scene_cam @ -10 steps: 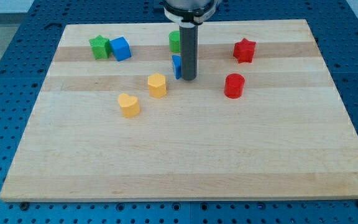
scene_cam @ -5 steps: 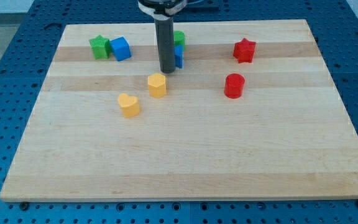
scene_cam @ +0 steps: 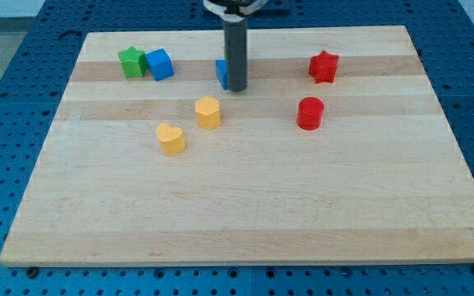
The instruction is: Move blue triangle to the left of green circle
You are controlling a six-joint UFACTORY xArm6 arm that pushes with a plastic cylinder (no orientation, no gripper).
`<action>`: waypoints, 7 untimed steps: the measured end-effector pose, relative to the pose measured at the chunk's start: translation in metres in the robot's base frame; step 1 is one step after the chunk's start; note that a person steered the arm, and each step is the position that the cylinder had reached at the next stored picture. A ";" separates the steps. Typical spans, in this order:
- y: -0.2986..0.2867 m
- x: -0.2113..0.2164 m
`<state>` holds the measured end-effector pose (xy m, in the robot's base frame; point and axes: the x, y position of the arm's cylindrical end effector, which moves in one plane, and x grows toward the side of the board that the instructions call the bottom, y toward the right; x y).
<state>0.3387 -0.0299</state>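
Observation:
My tip [scene_cam: 235, 88] rests on the wooden board near the view's top centre. The blue triangle [scene_cam: 221, 73] pokes out just left of the rod, touching or nearly touching it, and is mostly hidden behind it. The green circle does not show: the rod covers the spot where it stood in the earlier frames.
A green star [scene_cam: 131, 62] and a blue cube [scene_cam: 160, 63] sit together at the top left. A yellow hexagon [scene_cam: 208, 112] and a yellow heart [scene_cam: 170, 138] lie below left of my tip. A red star [scene_cam: 323, 66] and a red cylinder [scene_cam: 310, 113] are at the right.
My tip swung left around the blue triangle, then back right and up. The blue triangle went up the board and now shows on the rod's left. The green circle went out of sight.

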 end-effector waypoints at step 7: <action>-0.010 -0.031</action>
<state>0.3077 -0.0400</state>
